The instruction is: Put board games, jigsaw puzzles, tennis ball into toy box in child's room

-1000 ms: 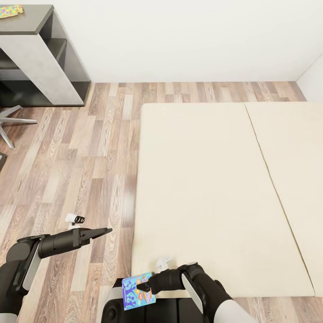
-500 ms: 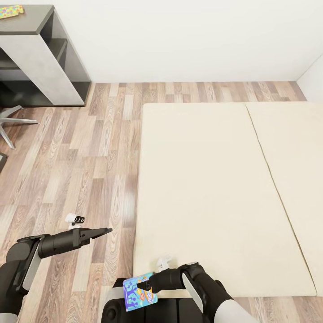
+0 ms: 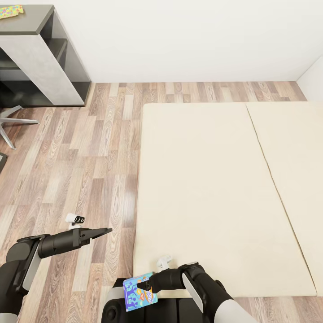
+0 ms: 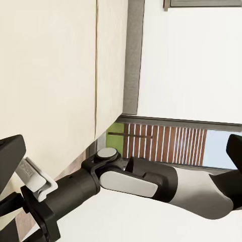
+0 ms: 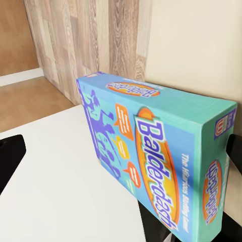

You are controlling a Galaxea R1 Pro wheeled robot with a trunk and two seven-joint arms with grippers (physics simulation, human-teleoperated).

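Gripping a blue board game (image 3: 140,291) in your right hand (image 3: 144,284), you are holding it low, just off the near edge of the bed (image 3: 211,193); its teal box (image 5: 161,166) is showing "Balderdash" on an orange banner with blue cartoon figures; your left hand (image 3: 107,231), fingers together, is hovering over the floor (image 3: 80,152); a jigsaw puzzle (image 3: 10,11) is lying on the dark counter (image 3: 27,20).

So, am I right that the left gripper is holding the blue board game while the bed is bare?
Not quite: the right gripper holds the blue board game, as the head view shows. The left gripper holds nothing, and the bed is bare.
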